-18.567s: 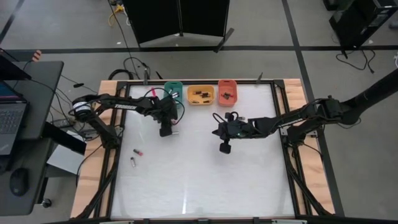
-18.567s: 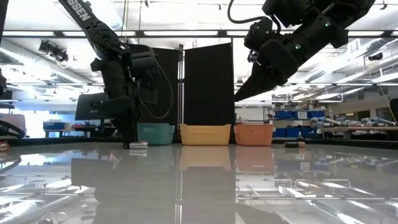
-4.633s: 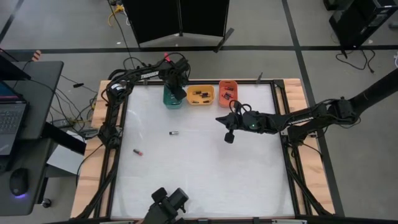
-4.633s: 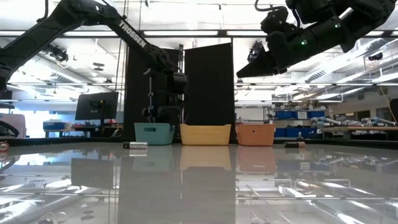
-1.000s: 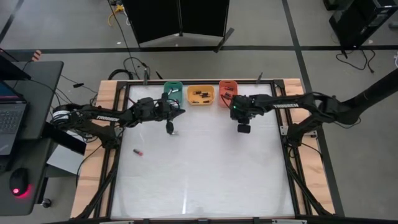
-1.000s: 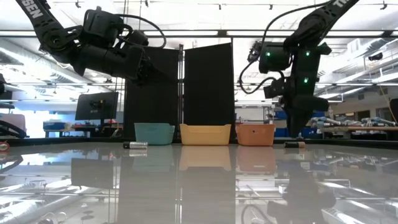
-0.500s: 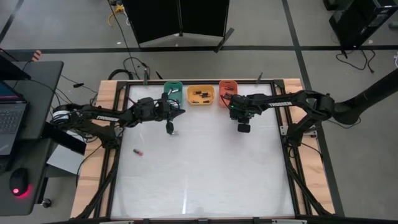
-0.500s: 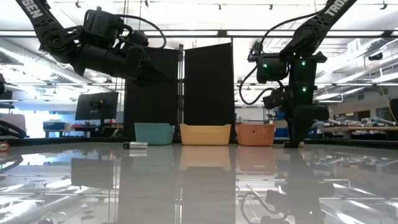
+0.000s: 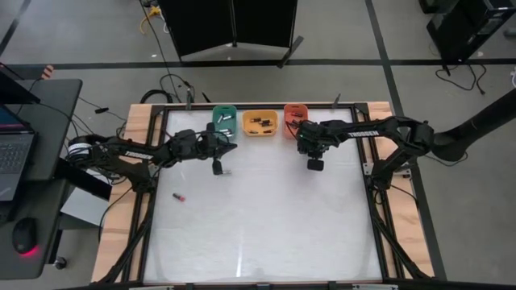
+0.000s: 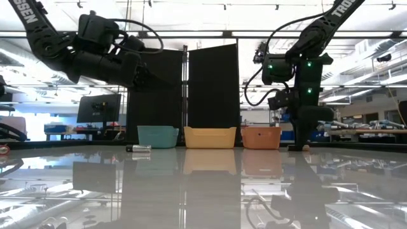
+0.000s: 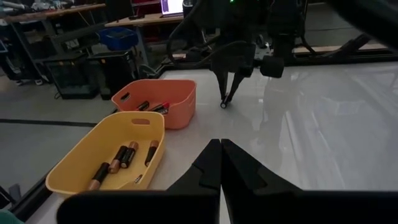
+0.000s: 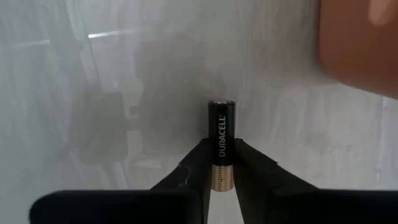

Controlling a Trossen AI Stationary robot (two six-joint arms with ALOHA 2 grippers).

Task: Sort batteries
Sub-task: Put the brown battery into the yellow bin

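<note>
Quick update, going left to right.

Far left: small pink-banded battery point(image 9: 178, 196) lying alone on the white tabletop point(image 9: 258, 234), not touched yet.

Next over: left gripper point(image 9: 216, 167) hanging above the table just in front of the green plastic tray point(image 9: 225, 121). Fingers pressed fully together, nothing visible between them in its own wrist view. Drifted a touch to the left compared with half a second back, otherwise no real action there. Looks like waiting, or lining up for a loose cell nearby.

Back edge: green plastic tray, then yellow plastic tray point(image 9: 260, 122) with several copper-topped cells inside, then red plastic tray point(image 9: 295, 119) with a few more.

Right side, the actual news: right gripper point(image 9: 314, 166) now down at table level just in front of the red tray, after hovering a bit higher 1 second ago. Jaws wide back then, now squeezed in on a black-and-copper Duracell battery point(image 12: 221, 134) lying flat on the table. 2 fingers snug against either side of its copper end in the right wrist view.

Meaning for the sort, just guessing: pick basically made, lift and drop into 1 of the 3 trays coming up. Worth watching for roll-out, with the pinch so near 1 end.
</note>
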